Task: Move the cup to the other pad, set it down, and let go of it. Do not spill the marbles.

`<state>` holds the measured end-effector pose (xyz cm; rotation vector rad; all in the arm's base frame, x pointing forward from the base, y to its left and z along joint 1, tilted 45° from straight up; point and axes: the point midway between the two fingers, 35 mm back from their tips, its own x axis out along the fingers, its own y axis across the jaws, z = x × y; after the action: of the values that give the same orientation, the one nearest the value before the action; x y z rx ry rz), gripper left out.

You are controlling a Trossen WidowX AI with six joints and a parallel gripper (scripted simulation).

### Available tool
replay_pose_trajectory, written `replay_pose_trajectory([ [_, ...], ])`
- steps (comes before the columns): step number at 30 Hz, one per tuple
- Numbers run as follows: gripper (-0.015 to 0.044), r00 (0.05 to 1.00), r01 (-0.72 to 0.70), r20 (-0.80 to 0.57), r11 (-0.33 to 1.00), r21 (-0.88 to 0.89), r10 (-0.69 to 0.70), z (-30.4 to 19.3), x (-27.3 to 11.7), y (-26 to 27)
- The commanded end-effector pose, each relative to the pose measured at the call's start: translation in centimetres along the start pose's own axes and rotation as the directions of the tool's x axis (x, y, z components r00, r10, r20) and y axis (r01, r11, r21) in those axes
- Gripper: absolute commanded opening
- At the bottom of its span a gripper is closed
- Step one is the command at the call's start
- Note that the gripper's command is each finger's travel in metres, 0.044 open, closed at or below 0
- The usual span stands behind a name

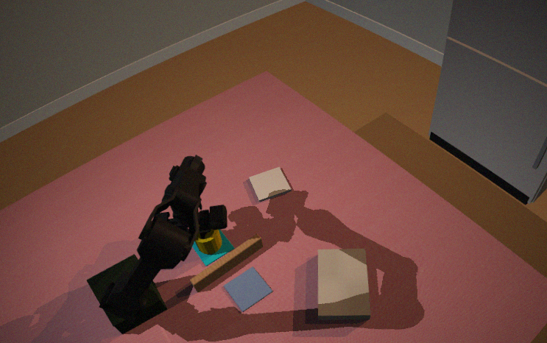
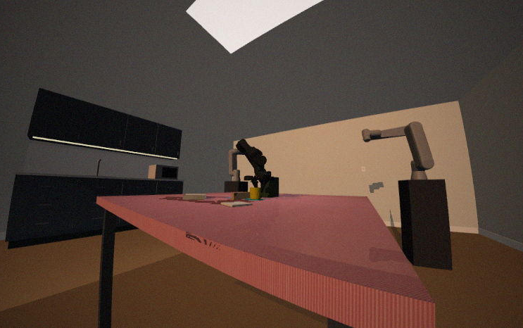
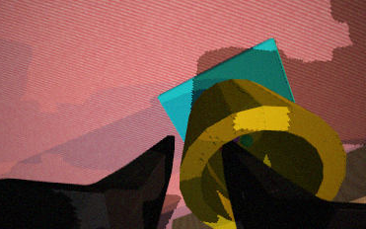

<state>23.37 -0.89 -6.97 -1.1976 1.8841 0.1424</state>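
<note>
The yellow cup [image 1: 209, 244] [image 2: 255, 193] [image 3: 262, 118] stands upright on the cyan pad [image 1: 216, 257] [image 3: 177, 104]. A green marble [image 3: 246, 140] and a bit of purple show inside the cup; the rest of its inside is partly hidden. My gripper [image 3: 198, 144] is open at the cup's rim. One finger is inside the cup and the other is outside, with a gap between it and the wall. The blue pad [image 1: 248, 289] lies bare on the far side of the wooden bar.
The wooden bar [image 1: 227, 263] [image 2: 240, 196] stands between the two pads, close beside the cyan one. A small white block [image 1: 266, 182] [image 2: 236, 204] and a large pale box [image 1: 341, 277] [image 2: 193, 196] also rest on the pink table [image 1: 233, 127] [image 2: 295, 231].
</note>
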Motion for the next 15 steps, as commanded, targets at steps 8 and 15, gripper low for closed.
replay_pose_trajectory([
  [8, 0.0147, 1.0, 0.0, 0.001, 1.0, -0.001, 0.0, 0.1, -1.2, 0.0],
  [15, 0.0147, 1.0, 0.0, 0.001, 1.0, -0.003, 0.0, 0.1, -2.4, 0.0],
])
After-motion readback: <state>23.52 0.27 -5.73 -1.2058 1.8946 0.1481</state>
